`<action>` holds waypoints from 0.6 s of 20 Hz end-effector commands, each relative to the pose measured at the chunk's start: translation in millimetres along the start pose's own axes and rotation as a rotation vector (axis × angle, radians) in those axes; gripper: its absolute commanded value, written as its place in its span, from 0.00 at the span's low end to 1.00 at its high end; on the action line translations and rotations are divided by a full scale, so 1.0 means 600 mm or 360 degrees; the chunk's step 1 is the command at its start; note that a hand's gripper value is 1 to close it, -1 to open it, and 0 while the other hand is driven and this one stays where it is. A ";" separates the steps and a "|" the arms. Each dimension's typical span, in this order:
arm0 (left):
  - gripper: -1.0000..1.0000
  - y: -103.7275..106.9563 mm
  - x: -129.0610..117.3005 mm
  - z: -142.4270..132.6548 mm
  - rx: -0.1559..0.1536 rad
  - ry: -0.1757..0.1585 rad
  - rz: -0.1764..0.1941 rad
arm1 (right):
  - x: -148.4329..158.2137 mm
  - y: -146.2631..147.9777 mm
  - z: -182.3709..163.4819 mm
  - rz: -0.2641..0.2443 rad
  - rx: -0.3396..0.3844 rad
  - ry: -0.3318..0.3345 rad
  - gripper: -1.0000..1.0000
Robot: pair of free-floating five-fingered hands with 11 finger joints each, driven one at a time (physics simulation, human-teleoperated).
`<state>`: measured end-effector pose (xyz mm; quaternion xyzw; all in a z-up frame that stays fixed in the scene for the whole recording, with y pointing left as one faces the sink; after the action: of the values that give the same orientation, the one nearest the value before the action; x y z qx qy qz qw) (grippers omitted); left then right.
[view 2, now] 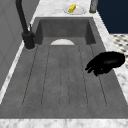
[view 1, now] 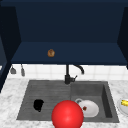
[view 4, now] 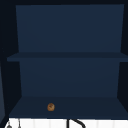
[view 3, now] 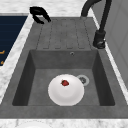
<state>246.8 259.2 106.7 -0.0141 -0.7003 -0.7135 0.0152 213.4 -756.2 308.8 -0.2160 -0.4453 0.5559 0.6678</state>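
Note:
My left hand [view 1: 38,105] hovers over the front left part of the ribbed drainboard [view 1: 47,92], near the sink's front rim. The left side view has this hand [view 2: 106,62] low over the board's edge, its fingers loosely bent and pointing inward. It [view 3: 38,13] holds nothing in the right side view. A white plate [view 3: 66,90] lies in the basin with a small red piece [view 3: 65,82] on it. A big red ball [view 1: 67,115] fills the front middle of the front view, overlapping the sink's front rim.
A black tap [view 1: 68,75] stands behind the sink. On the counter to the right, a plate [view 1: 122,106] carries something yellow [view 1: 124,102]. A small brown item [view 4: 51,107] sits on the lowest shelf of the dark blue wall cabinet. Utensils [view 1: 22,71] hang on the tiled wall.

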 end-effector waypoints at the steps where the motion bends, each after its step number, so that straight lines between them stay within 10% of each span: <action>1: 0.50 0.000 0.000 0.000 0.0000 0.0000 0.0000 | 0.010 0.002 0.048 0.0018 0.0050 -0.0029 0.00; 12: 0.50 0.000 0.000 0.000 0.0000 0.0000 0.0000 | 0.100 0.075 0.100 0.0092 -0.0024 0.0032 0.00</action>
<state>246.8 259.2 106.7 -0.0141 -0.7003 -0.7135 0.0152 150.6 -717.6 328.0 -0.2261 -0.4383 0.5608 0.6650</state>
